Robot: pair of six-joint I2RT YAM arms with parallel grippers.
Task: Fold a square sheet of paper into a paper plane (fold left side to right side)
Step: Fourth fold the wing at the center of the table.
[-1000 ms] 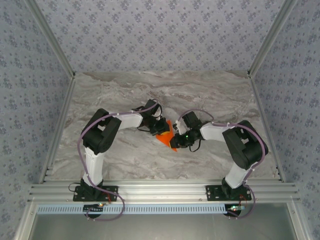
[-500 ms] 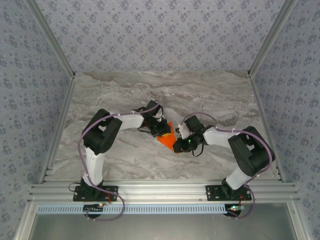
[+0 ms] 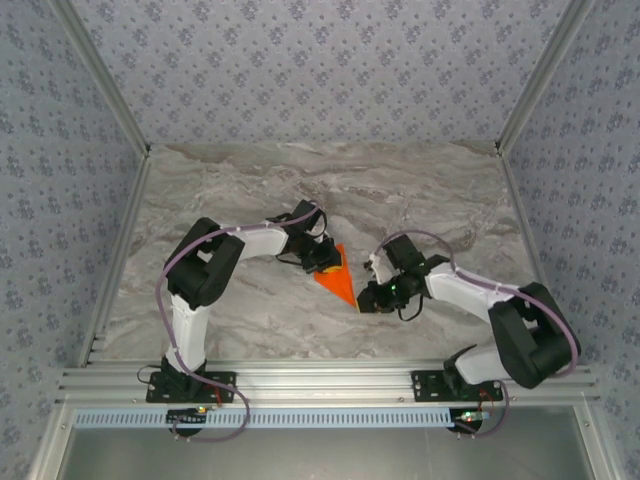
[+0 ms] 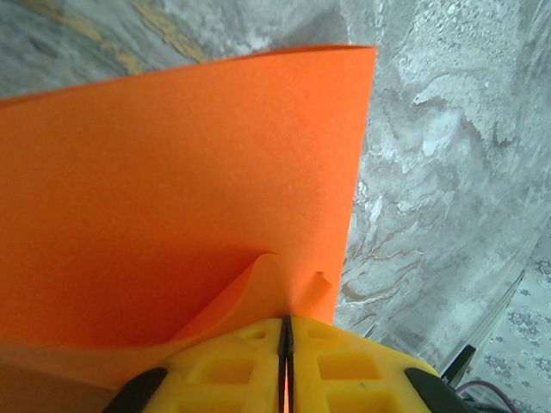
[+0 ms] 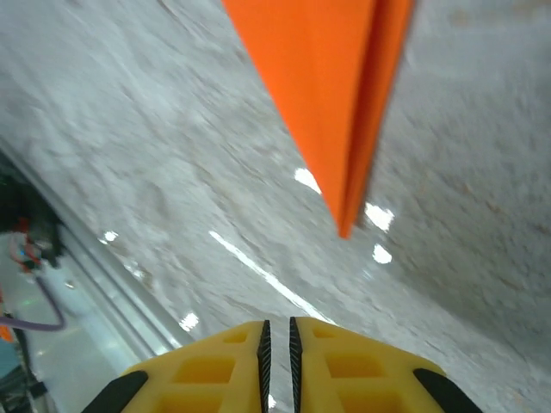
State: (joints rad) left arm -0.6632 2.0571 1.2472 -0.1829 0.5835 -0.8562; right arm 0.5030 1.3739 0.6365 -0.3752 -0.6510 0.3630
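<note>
From above, the orange paper [image 3: 338, 280] reads as a small triangle lying on the middle of the table [image 3: 250, 190], its sharp tip pointing near and right. My left gripper [image 3: 322, 260] sits on the paper's far-left corner. My right gripper [image 3: 366, 298] is just beside the tip, on its right. That view is too small to tell how my jaws stand.

My left wrist camera settles it for that side. The yellow fingers [image 4: 250, 340] are pressed together with the paper's edge pinched in the seam. A loose upper layer curls up just in front of them, a detail too fine for the overhead view. My right wrist camera shows folded layers running down to the point. My right fingers [image 5: 245, 340] are pressed almost together on nothing, with bare table between them and the tip.

The table is grey-white marble pattern with glossy glints. Blue-grey floral wallpaper covers the walls [image 3: 320, 70] on three sides. An aluminium rail [image 3: 320, 382] crosses the near edge, where my bases are bolted.

Count: one sheet of paper, two arms, two grippers.
</note>
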